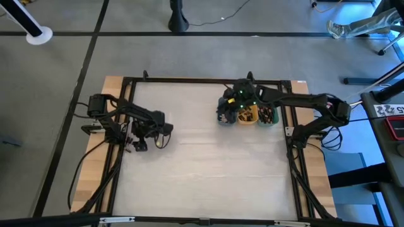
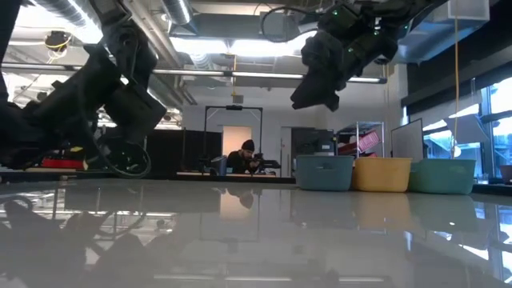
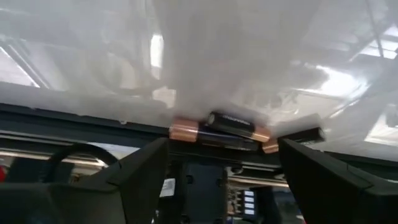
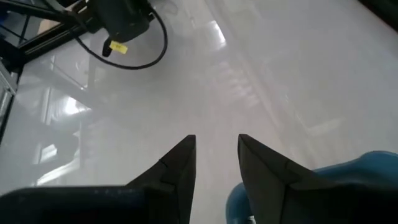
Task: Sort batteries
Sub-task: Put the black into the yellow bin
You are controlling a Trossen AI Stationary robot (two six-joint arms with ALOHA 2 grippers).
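Left tool low, jaws apart before batteries — right tool raised over blue tray, jaws slightly apart, empty.

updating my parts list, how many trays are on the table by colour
slate-blue tray: 1
yellow tray: 1
green tray: 1
total: 3 trays, side by side in a row
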